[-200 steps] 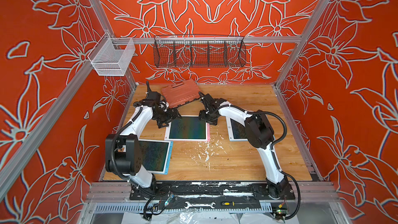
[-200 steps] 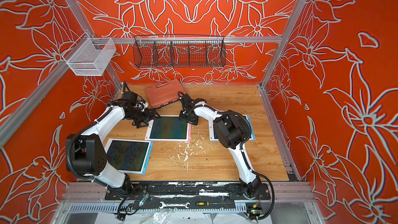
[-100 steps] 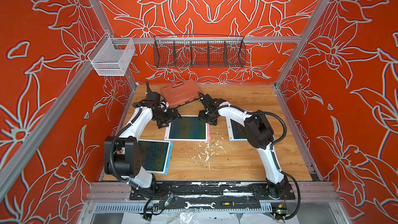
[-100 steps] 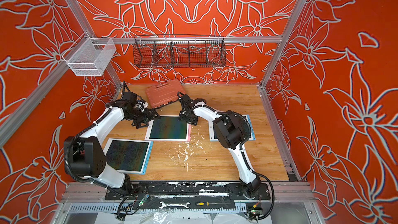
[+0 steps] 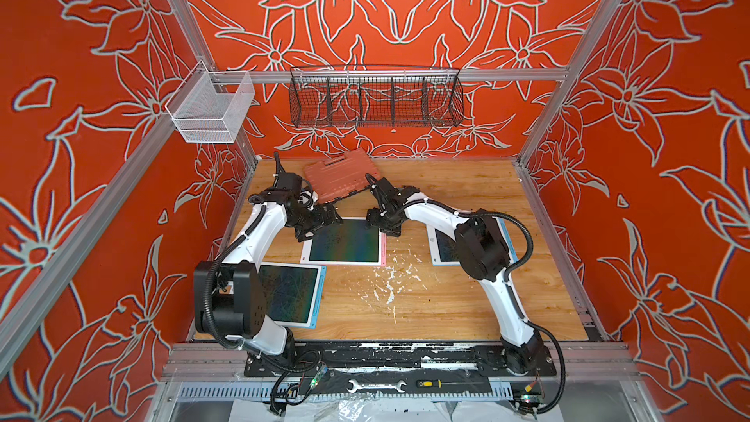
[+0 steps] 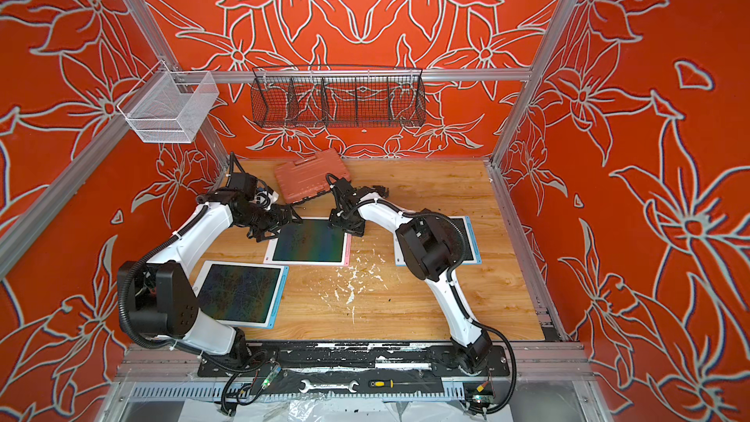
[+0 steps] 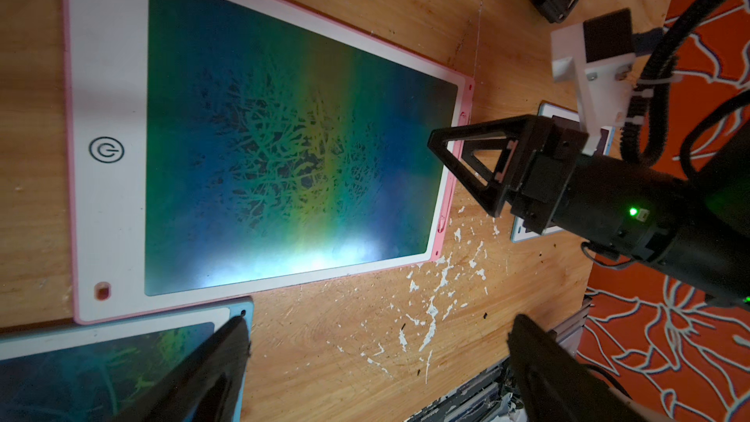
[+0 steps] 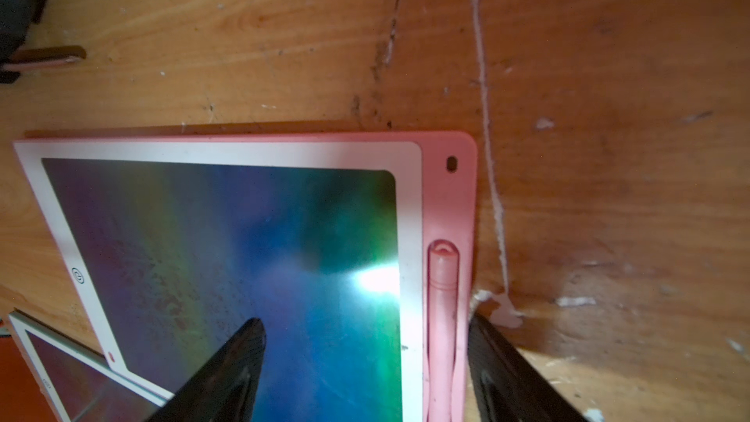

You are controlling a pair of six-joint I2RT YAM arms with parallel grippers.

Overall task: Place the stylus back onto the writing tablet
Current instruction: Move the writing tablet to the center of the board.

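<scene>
The pink-framed writing tablet [image 5: 345, 243] [image 6: 306, 243] lies flat in the middle of the wooden table. In the right wrist view the pink stylus [image 8: 443, 298] rests in the slot along the tablet's pink edge [image 8: 448, 196]. My right gripper [image 8: 365, 318] [image 5: 383, 225] is open and straddles that edge; the stylus lies between its fingers, and neither finger touches it. My left gripper [image 7: 379, 320] [image 5: 324, 219] is open and empty, near the tablet's far left corner. The left wrist view shows the tablet [image 7: 284, 135] and a finger [image 7: 479, 128] of the right gripper at its pink edge.
A blue-framed tablet [image 5: 292, 294] lies front left, another [image 5: 442, 245] lies right of middle under the right arm. A red case [image 5: 341, 178] sits behind the grippers. White flecks [image 5: 389, 286] mark the wood. Wire baskets [image 5: 375, 99] hang on the back rail.
</scene>
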